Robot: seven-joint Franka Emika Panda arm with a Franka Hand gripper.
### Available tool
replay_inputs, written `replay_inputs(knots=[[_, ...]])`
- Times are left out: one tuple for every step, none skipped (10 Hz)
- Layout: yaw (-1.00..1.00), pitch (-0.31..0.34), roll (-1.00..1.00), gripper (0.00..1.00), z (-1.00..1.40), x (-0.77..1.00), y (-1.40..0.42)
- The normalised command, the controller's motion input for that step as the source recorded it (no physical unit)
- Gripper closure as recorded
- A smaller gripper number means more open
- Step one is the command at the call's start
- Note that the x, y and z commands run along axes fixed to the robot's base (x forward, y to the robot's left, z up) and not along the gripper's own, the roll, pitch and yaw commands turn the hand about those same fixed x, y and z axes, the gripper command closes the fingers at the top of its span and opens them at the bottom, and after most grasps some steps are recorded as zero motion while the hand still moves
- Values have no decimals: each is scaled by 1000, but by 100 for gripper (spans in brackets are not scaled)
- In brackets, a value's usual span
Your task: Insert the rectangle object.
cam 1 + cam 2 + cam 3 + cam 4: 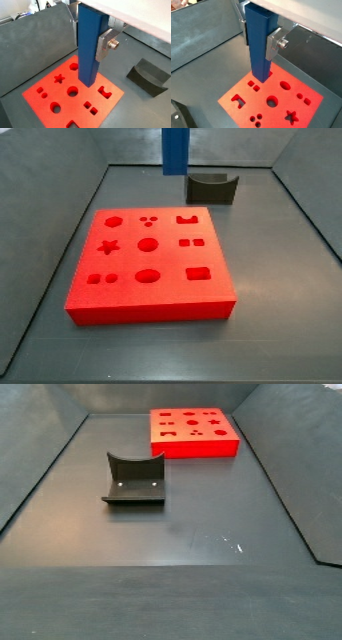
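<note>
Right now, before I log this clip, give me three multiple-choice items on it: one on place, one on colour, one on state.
1. Where is the blue bar?
A. lying on the floor
B. upright above the red block
C. inside the fixture

2. What colour is the block with the shaped holes?
A. red
B. green
C. yellow

3. What is the end effector doing?
A. open, empty
B. shut on the fixture
C. shut on the blue bar

Answers: 1 B, both wrist views show the bar hanging upright over the block. 2 A, it is red in every view. 3 C, a silver finger presses the bar's side.
</note>
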Motion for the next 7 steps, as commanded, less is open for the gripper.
replay_inputs(knots=[[-66, 11, 57, 100, -20, -86, 0], [-40, 0, 6, 100, 0, -23, 0], [0, 0, 0, 100, 0, 51, -17], [54, 0, 63, 100, -340, 609, -623], [37, -36, 44, 100, -463, 729, -734], [29, -43, 27, 100, -489, 746, -746], [51, -47, 30, 100, -506, 751, -714]])
